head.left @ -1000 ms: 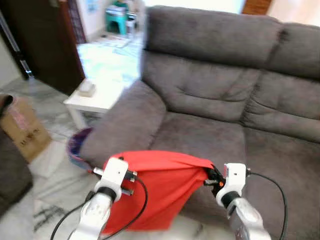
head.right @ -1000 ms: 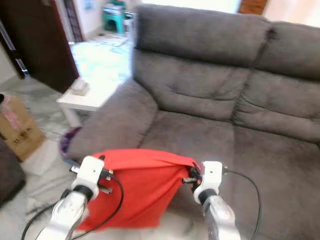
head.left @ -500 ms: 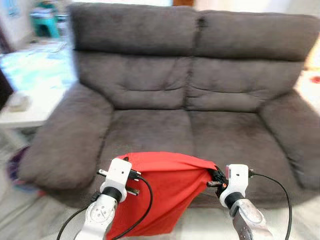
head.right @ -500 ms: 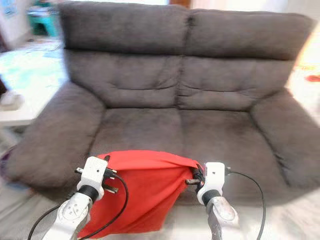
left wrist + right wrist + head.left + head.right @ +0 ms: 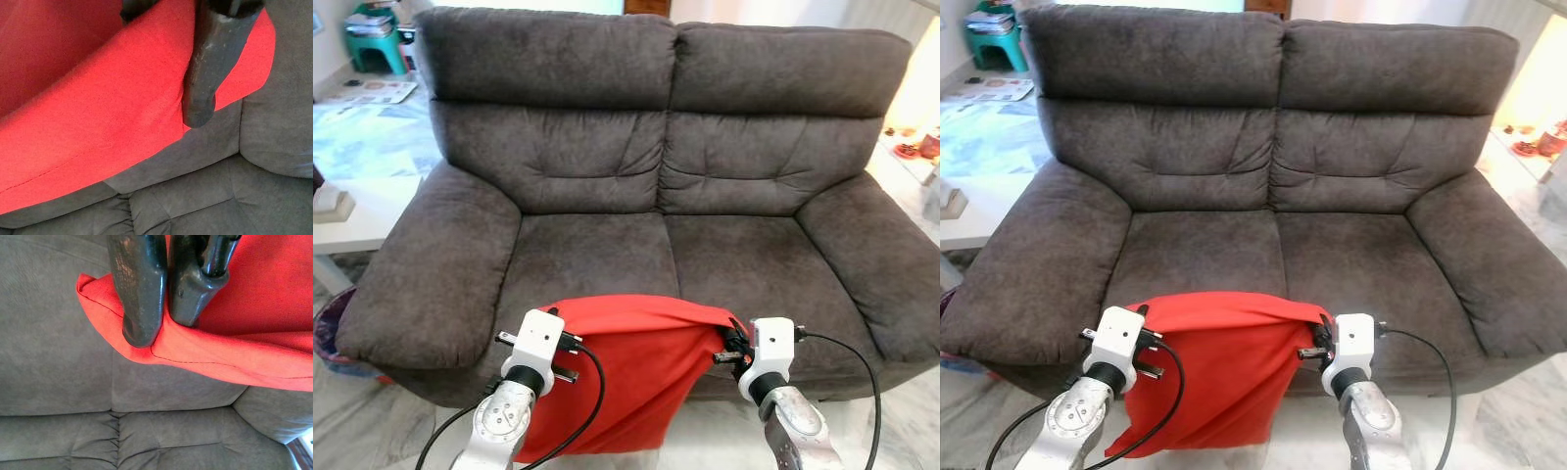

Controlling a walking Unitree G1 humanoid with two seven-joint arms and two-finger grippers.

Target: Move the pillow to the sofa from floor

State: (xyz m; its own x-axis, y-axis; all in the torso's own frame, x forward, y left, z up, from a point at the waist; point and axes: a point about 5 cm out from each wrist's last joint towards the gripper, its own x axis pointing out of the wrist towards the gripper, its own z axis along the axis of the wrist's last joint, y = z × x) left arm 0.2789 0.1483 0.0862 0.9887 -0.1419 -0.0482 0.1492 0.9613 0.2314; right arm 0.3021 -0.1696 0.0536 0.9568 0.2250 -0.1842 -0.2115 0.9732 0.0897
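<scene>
Head views: a red pillow (image 5: 636, 377) hangs between the two arms, held up at the front edge of a grey sofa (image 5: 656, 176); a white tabletop (image 5: 357, 211) stands beside the left armrest. Left wrist view: the left gripper (image 5: 161, 58) appears to pinch the pillow's edge above the seat cushions, one finger largely hidden. Right wrist view: the right gripper (image 5: 164, 330) clamps the pillow's corner seam between both fingers

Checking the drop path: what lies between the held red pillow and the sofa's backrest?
Just bare grey seat cushions between the pillow and the backrest, as the left eye view shows.
</scene>
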